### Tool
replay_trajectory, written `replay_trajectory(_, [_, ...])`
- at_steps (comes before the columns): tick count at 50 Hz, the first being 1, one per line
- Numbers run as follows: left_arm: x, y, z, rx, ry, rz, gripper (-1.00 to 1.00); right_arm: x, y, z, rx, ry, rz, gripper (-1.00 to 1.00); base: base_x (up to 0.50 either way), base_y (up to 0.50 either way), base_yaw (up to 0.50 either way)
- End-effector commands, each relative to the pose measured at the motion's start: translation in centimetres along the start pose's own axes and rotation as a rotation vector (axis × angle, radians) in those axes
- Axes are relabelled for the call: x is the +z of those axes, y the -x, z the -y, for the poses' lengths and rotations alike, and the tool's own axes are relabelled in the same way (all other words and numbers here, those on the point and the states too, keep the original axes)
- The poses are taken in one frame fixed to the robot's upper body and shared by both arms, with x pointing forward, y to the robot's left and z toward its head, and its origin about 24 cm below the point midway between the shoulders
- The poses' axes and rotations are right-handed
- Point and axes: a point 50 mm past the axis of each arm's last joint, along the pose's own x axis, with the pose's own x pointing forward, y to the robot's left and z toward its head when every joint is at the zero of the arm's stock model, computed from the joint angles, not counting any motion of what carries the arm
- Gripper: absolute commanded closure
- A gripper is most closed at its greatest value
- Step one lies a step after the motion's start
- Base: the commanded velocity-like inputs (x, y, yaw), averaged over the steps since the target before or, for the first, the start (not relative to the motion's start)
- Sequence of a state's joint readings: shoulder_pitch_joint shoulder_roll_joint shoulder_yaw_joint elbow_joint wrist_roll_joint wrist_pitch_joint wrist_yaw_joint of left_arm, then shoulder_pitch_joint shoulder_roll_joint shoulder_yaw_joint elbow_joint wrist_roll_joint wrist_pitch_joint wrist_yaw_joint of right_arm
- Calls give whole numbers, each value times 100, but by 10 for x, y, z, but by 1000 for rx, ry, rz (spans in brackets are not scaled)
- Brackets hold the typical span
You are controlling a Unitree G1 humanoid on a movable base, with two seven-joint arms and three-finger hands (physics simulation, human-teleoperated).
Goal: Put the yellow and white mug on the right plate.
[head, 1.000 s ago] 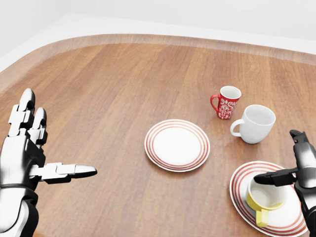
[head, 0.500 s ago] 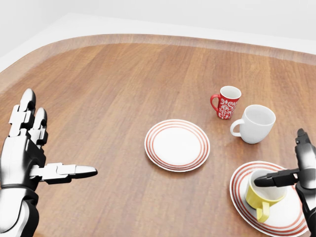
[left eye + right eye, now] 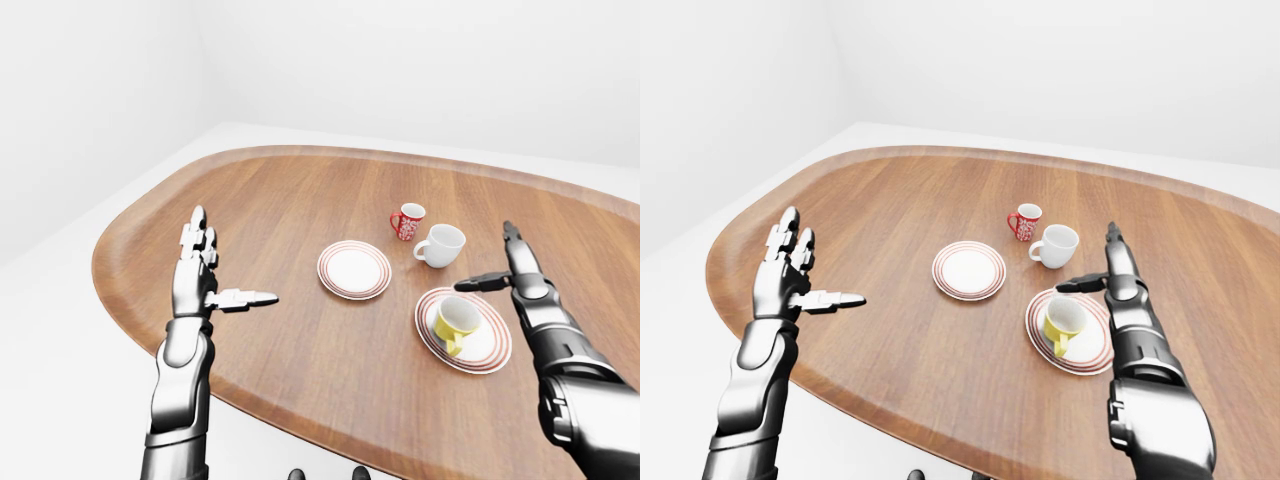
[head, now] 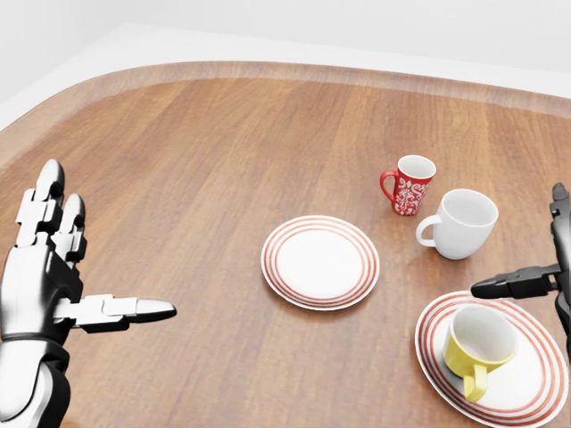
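The yellow and white mug (image 4: 480, 346) stands upright on the right red-ringed plate (image 4: 526, 397), at the lower right of the head view, its handle pointing toward the bottom edge. My right hand (image 4: 519, 241) is open just above and to the right of it, thumb stretched left, touching neither mug nor plate. At the lower left my left hand (image 4: 103, 245) is open too, fingers up and thumb pointing right, holding nothing.
A second red-ringed plate (image 4: 319, 262) lies at the middle of the wooden table (image 4: 205, 160). A red patterned mug (image 4: 410, 185) and a plain white mug (image 4: 464, 223) stand just above the right plate. The table's rounded edge (image 3: 120, 300) curves past my left arm.
My right hand has lifted off the mug and drawn up and to the right. The mug stays on the right plate. The left hand has not moved.
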State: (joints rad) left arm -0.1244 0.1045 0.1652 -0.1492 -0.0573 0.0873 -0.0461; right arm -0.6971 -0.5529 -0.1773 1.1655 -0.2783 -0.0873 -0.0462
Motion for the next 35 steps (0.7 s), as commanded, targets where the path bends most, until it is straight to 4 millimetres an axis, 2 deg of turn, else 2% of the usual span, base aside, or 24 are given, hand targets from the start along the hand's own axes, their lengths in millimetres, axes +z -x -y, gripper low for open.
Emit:
replay_trajectory(1, [0,0,0,-2,0,2,-100,33,2,16,-11,-10,164,-100,0,0,0])
replay_trajectory(4, [0,0,0,-2,0,0,-100,46,6,21,-14,-12,240,-100,0,0,0])
replay_trajectory(13, [1,1,1,-3,0,3,-100,71,24,33,-17,-18,311,-100,0,0,0])
replay_trajectory(24, [1,1,1,-5,0,5,-100,113,56,44,-26,1,549,-100,0,0,0])
replay_trajectory(32, [3,1,1,-5,2,12,-100,136,80,44,-14,6,695,-100,0,0,0])
replay_trajectory(35, [3,2,1,-6,2,11,-100,142,86,38,3,-10,736,-100,0,0,0])
